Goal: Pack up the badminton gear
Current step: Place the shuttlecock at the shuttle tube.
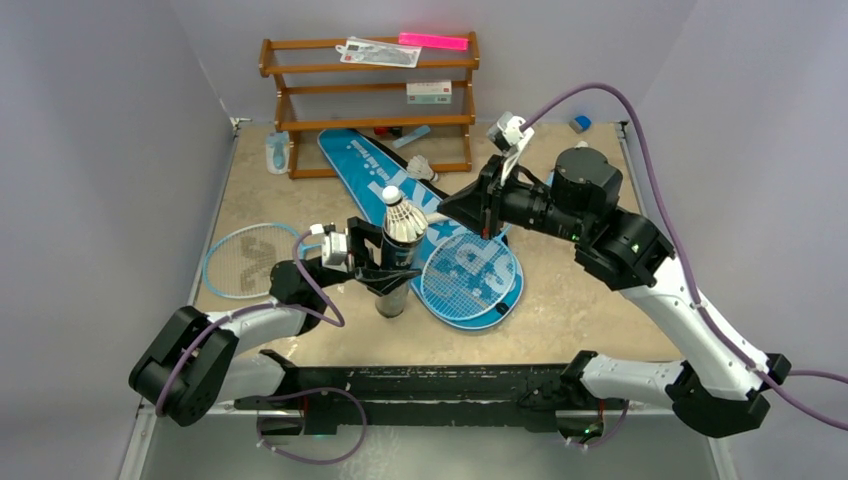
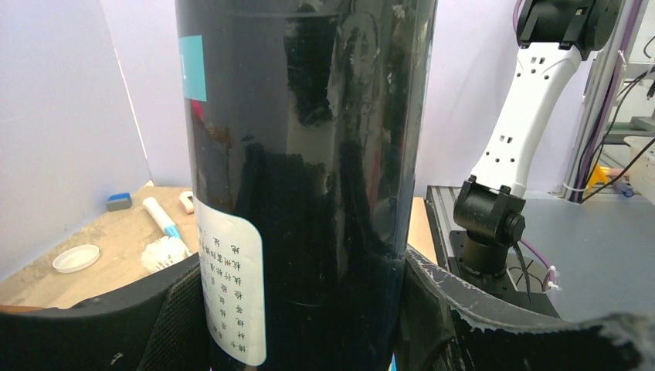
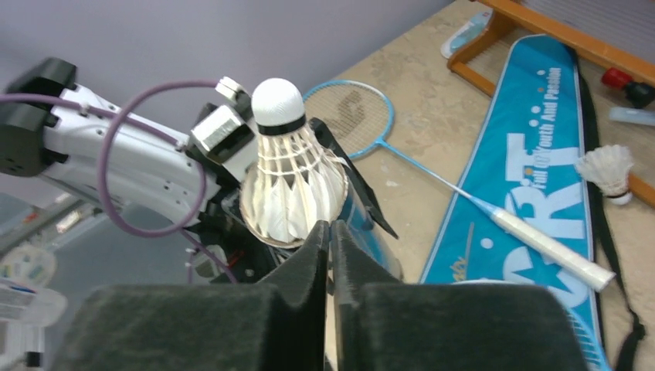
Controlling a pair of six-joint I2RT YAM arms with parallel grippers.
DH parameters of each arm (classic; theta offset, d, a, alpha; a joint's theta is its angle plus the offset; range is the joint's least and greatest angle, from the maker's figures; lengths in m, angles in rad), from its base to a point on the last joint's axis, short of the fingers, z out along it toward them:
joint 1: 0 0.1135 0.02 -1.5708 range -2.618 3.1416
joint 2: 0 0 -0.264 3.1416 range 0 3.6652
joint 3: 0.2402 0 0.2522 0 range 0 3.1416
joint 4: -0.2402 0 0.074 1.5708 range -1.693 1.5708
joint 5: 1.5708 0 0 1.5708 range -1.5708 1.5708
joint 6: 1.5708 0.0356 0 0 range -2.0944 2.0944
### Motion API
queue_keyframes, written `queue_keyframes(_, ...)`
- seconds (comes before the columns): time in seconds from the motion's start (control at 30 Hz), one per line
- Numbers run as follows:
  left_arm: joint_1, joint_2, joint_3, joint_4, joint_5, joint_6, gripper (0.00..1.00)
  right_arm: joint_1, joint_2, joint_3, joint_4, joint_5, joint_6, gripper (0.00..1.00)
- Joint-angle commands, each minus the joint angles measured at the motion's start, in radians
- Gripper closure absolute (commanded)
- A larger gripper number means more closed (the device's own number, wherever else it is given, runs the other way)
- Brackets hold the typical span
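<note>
Speckled tan surface (image 1: pixel 600 300), pale grey walls (image 1: pixel 100 150). The left fingers (image 2: pixel 116 325) clamp the black tube (image 2: pixel 309 154); the right fingers (image 3: pixel 301 263) press together beside the shuttlecock (image 3: pixel 290 185).

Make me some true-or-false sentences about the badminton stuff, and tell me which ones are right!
1. The black tube stands upright in the left jaws. True.
2. A white shuttlecock sits on top of the tube. True.
3. Both rackets are packed inside the blue bag. False: one racket has its head on the table, and the other racket rests its head on top of the bag.
4. The right jaws are wide open. False: they are closed together.
5. The wooden rack stands at the back of the table. True.
</note>
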Motion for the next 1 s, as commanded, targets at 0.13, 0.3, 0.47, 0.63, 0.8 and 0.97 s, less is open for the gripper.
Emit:
queue_keyframes(0.13,-0.003,-0.011,-0.007,0.087,0.019,0.023,0.72,0.002,0.037,0.058,0.01,-0.095,-0.017,1.0)
queue_keyframes(0.3,-0.003,-0.01,-0.003,0.079,0.021,0.023,0.72,0.003,0.053,0.058,0.005,-0.113,-0.019,1.0)
queue_keyframes(0.47,-0.004,-0.006,0.003,0.074,0.023,0.021,0.72,0.003,0.07,0.049,0.011,-0.142,-0.019,1.0)
queue_keyframes(0.63,-0.003,0.001,0.009,0.07,0.026,0.018,0.72,0.001,0.075,0.037,0.018,-0.158,-0.017,1.0)
queue_keyframes(0.8,-0.003,0.012,0.014,0.07,0.029,0.014,0.72,0.003,0.08,0.032,0.019,-0.172,-0.016,1.0)
queue_keyframes(0.97,-0.004,0.022,0.021,0.07,0.032,0.008,0.72,0.005,0.089,0.031,0.013,-0.174,-0.017,1.0)
